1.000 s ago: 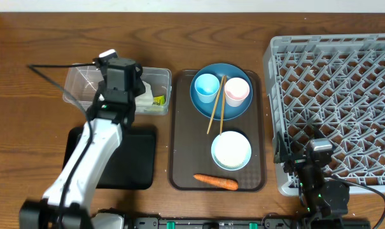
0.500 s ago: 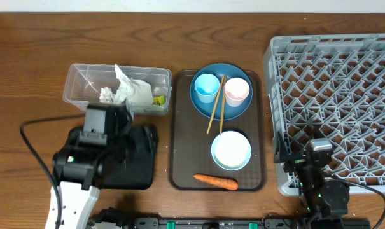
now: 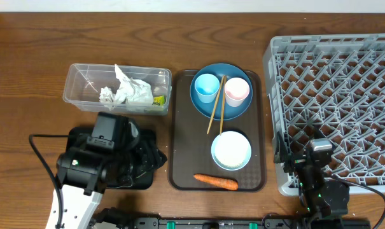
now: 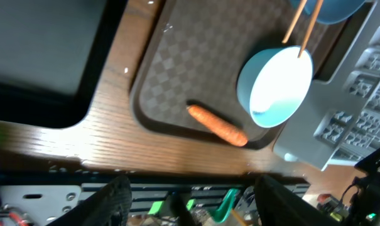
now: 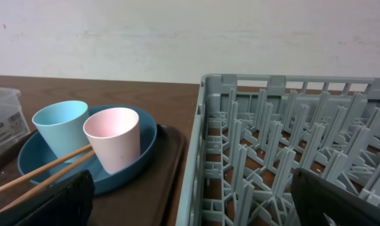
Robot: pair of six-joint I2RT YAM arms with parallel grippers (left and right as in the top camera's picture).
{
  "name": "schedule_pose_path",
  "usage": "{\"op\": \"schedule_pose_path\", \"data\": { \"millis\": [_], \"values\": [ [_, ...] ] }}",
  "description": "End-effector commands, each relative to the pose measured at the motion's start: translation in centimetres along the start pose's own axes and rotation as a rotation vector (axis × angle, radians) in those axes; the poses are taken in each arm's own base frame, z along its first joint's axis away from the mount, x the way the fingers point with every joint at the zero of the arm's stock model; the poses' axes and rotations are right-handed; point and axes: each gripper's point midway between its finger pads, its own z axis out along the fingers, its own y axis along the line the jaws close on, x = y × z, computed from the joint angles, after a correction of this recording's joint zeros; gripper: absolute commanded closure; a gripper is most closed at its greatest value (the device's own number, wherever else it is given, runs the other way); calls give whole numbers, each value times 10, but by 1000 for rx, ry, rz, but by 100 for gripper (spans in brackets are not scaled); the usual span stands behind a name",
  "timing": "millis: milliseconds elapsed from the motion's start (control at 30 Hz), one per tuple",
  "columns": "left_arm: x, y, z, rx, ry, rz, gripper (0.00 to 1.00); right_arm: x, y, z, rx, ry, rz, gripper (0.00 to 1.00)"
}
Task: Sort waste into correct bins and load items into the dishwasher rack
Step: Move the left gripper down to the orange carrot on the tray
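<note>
Carrot (image 3: pixel 216 182), tapered and orange, lies on the checkered brown tray (image 3: pixel 186 146) beside the bowl (image 3: pixel 231 150). From overhead, the left arm hides most of the black tray (image 3: pixel 77 135). Left gripper (image 4: pixel 196 201) and right gripper (image 5: pixel 190 201) gape empty, their fingers blurred and cut off.

- The left gripper (image 4: pixel 196 202) has withdrawn from above the clear tub (image 3: pixel 74 89) toward the near table edge. The tub now lies behind it, well apart.
- The black tray (image 3: pixel 77 135) is now directly beneath the left arm, where a second ago it lay partly covered.
- The napkins (image 3: pixel 128 92) in the tub were partly hidden by the arm and are now exposed.
- The gripper has shifted toward the brown tray (image 3: pixel 182 159). The carrot (image 4: pixel 218 125) lies ahead of its parted, empty fingers.
</note>
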Motion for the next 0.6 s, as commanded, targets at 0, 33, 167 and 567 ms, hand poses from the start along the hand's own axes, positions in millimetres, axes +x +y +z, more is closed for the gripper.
{"op": "schedule_pose_path", "data": {
  "millis": [0, 33, 167, 567],
  "values": [
    [-2, -4, 2, -12, -35, -116, 37, 2, 2, 0, -10, 6, -5, 1],
    [-2, -9, 4, -5, -45, -113, 38, 2, 2, 0, -10, 6, -4, 1],
    [0, -21, 12, 1, -77, -100, 41, 2, 2, 0, -10, 6, -4, 1],
    [27, -52, 65, -68, -61, -57, 46, 2, 2, 0, -10, 6, -5, 1]
  ]
}}
